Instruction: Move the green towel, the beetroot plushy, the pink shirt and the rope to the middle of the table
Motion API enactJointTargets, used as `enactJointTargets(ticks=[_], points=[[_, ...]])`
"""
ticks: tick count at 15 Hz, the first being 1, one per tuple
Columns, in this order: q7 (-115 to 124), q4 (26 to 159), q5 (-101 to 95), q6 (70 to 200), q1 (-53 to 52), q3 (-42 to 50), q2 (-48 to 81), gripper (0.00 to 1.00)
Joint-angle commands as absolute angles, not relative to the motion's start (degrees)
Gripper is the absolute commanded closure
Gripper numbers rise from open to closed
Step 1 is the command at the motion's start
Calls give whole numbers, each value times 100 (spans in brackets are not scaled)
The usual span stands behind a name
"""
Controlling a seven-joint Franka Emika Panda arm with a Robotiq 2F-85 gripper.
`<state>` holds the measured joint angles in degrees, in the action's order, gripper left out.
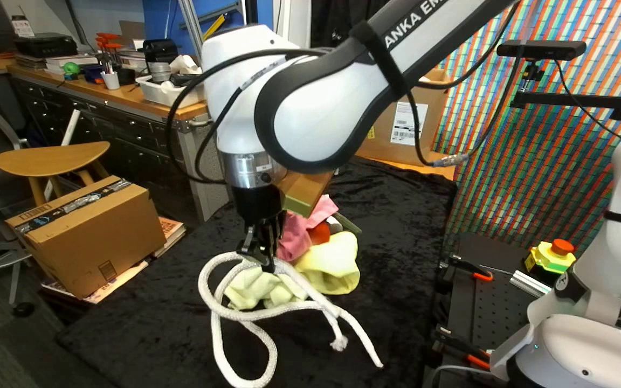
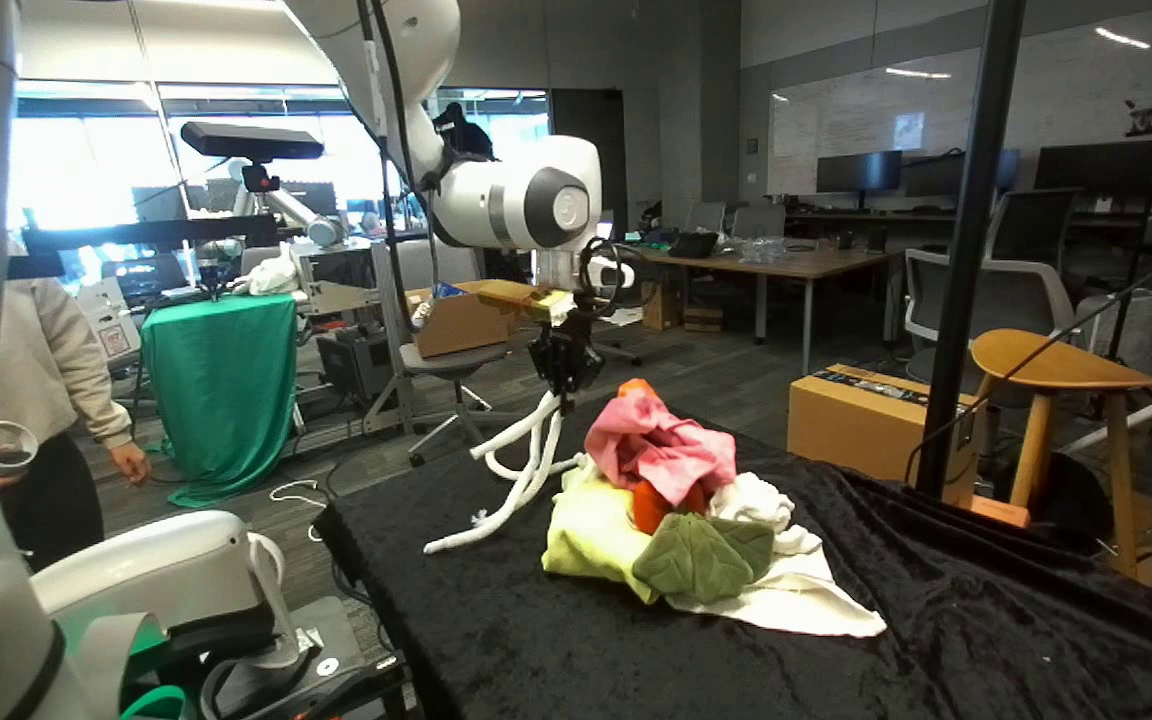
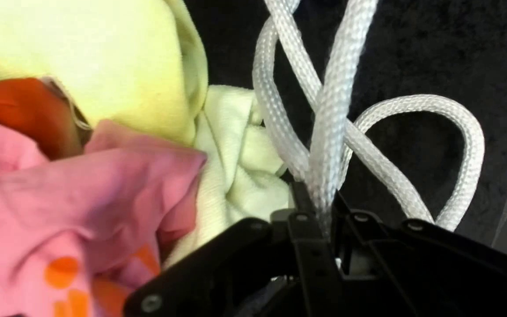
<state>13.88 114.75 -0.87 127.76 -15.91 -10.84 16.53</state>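
Item in hand: the rope [image 3: 337,97], thick, white and braided. The tool [image 3: 318,198] is clamped on it, jaws drawn together with the rope pinched between them. From that grip several lengths and loops hang beside the pile [image 2: 681,525] on the worktop [image 1: 397,258]; in an exterior view they cross in front of a pale cloth [image 1: 259,288]. The lowest parts touch the worktop.

Handling, as judged: light, pliable yet firm enough to keep wide curves, not fragile, its smooth braid somewhat liable to slip. A hold where strands meet, as here, is sound; one near a loose end would leave more trailing. Swinging loops could drag at the pile, so slow lowering is advised.

Other listed items: the pink shirt [image 2: 661,450] lies crumpled on top of the pile; an orange-red body, probably the beetroot plushy [image 3: 29,114], is partly covered by it; the yellow-green cloth taken to be the green towel [image 2: 586,540] lies against both. All look soft and light, and a raised fold offers the best purchase on each cloth.

Pose: the forearm [image 1: 429,54] slopes downward in an exterior view, the wrist [image 1: 240,118] is bent beneath it, and the tool points straight down beside the pile, raised above the worktop. Laying the rope down on or against the pile appears to be the outstanding step.
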Motion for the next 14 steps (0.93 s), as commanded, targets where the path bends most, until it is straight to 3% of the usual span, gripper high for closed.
enactJointTargets(ticks=[1,14], points=[[1292,11761,21,12644,-1347,-963,971,93],[1219,11832,-172,12502,-483,-349,-209,93]])
